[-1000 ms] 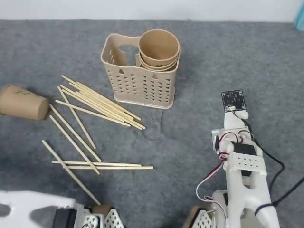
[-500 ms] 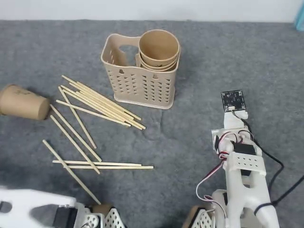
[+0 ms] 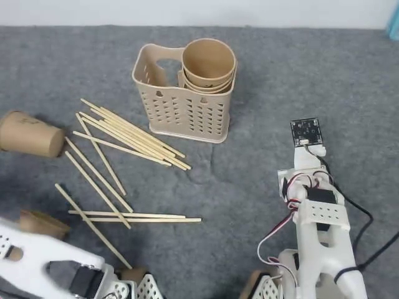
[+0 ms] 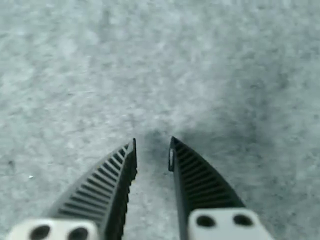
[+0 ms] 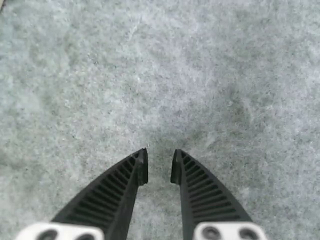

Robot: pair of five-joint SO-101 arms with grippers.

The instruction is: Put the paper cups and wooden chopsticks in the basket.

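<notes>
Partly, cups (image 3: 209, 62) are stacked in the basket (image 3: 177, 115); cups at eight and nine o'clock and chopsticks (image 3: 128, 137) are left out; left gripper (image 4: 151, 150), right gripper (image 5: 159, 166) slightly parted, empty.

A beige perforated basket (image 3: 181, 112) stands upright. A stack of brown paper cups (image 3: 208, 62) sits nested, mouths up, in its end compartment. Two paper cups lie on their sides, well apart from the basket's other end. Wooden chopsticks (image 3: 128, 136) lie flat and scattered between these cups and the basket, several crossing.
</notes>
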